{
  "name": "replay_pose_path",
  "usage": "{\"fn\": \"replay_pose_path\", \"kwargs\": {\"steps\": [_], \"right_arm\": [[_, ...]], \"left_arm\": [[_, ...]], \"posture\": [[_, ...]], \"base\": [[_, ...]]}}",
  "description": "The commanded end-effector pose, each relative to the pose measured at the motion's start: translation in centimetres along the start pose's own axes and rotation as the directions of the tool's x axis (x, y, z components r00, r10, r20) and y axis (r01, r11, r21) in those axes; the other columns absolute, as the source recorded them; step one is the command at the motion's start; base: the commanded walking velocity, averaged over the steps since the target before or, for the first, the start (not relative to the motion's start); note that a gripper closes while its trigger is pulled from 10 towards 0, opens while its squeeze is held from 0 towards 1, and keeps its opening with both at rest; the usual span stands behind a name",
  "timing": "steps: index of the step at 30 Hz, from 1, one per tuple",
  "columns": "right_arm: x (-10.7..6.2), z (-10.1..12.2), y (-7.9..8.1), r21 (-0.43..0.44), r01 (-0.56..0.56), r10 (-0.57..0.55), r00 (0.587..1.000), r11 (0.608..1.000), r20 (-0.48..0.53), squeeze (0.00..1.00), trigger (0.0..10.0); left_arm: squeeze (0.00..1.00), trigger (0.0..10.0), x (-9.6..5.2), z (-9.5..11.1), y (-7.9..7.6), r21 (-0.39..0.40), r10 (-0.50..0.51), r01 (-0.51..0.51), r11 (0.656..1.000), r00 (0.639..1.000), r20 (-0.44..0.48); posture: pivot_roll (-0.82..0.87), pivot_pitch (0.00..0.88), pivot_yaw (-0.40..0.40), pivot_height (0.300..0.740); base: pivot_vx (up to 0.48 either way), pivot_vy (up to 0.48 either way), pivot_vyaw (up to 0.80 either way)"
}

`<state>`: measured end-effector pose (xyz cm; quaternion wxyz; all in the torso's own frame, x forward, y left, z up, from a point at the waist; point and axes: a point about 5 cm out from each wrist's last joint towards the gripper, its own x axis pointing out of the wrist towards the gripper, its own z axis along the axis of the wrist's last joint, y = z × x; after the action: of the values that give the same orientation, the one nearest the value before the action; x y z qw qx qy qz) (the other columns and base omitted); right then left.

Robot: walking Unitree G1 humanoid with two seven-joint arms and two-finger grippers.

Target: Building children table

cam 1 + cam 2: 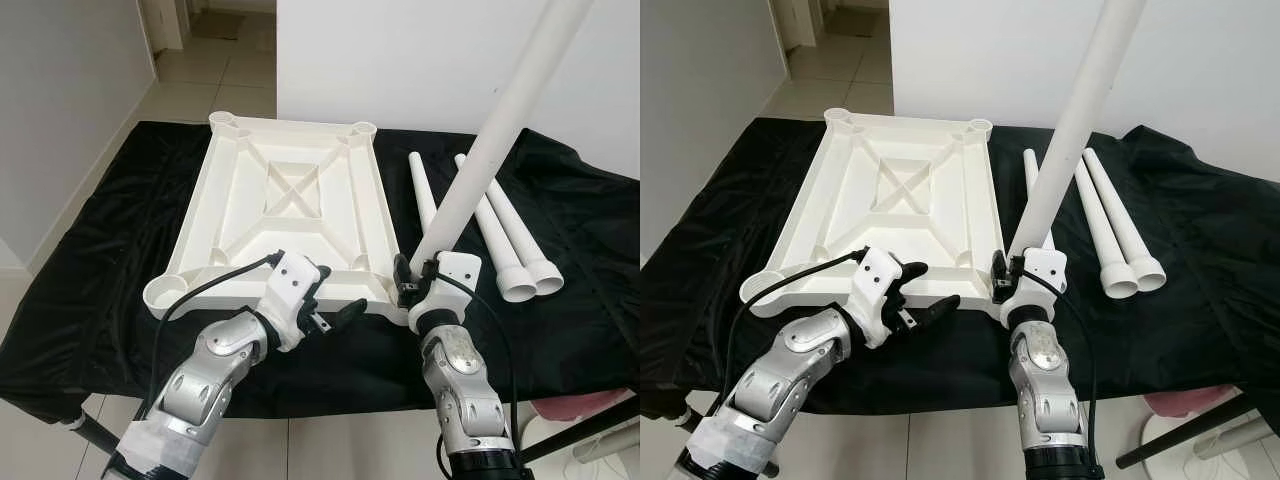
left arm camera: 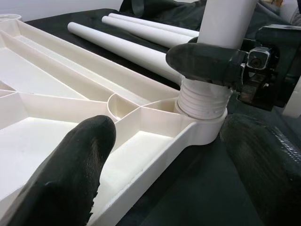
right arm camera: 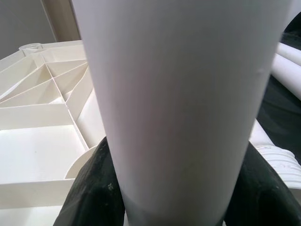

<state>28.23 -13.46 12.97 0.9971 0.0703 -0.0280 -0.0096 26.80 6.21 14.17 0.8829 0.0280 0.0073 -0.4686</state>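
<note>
The white table top (image 1: 290, 190) lies upside down on a table draped in black cloth (image 1: 120, 260). A long white leg (image 1: 500, 130) stands in the top's near right corner socket (image 2: 202, 127), leaning up and to the right, its threaded end at the socket's mouth. My right gripper (image 1: 420, 275) is shut on this leg just above the socket, with fingers (image 3: 89, 188) on both sides of it. My left gripper (image 1: 337, 293) is open at the top's near edge, just left of that corner, holding nothing. Three loose legs (image 1: 500, 230) lie to the right.
A white wall (image 1: 420, 60) rises behind the table, and tiled floor (image 1: 200, 70) runs off at the far left. The cloth's near edge is close under my arms. A pink object (image 1: 590, 410) and a black bar (image 1: 580, 430) sit low at the right.
</note>
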Motion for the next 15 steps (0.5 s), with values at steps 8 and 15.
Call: {"fn": "replay_pose_path", "kwargs": {"steps": [8,15], "right_arm": [[0.0,-0.5,0.6,0.04,-0.036,0.037,0.999,0.999,-0.012,1.0,10.0],[-0.7,0.2,-0.5,0.026,-0.143,0.142,0.989,0.989,0.046,1.0,10.0]], "left_arm": [[0.0,10.0,0.1,0.1,0.2,-0.007,0.037,-0.037,0.999,0.999,0.012],[0.0,10.0,-0.2,-0.4,-0.2,-0.026,0.037,-0.037,0.999,0.999,0.001]], "posture": [[0.01,0.0,-0.057,0.74],[0.01,0.0,-0.052,0.74]], "base": [[0.0,0.0,0.0],[0.0,0.0,0.0]]}}
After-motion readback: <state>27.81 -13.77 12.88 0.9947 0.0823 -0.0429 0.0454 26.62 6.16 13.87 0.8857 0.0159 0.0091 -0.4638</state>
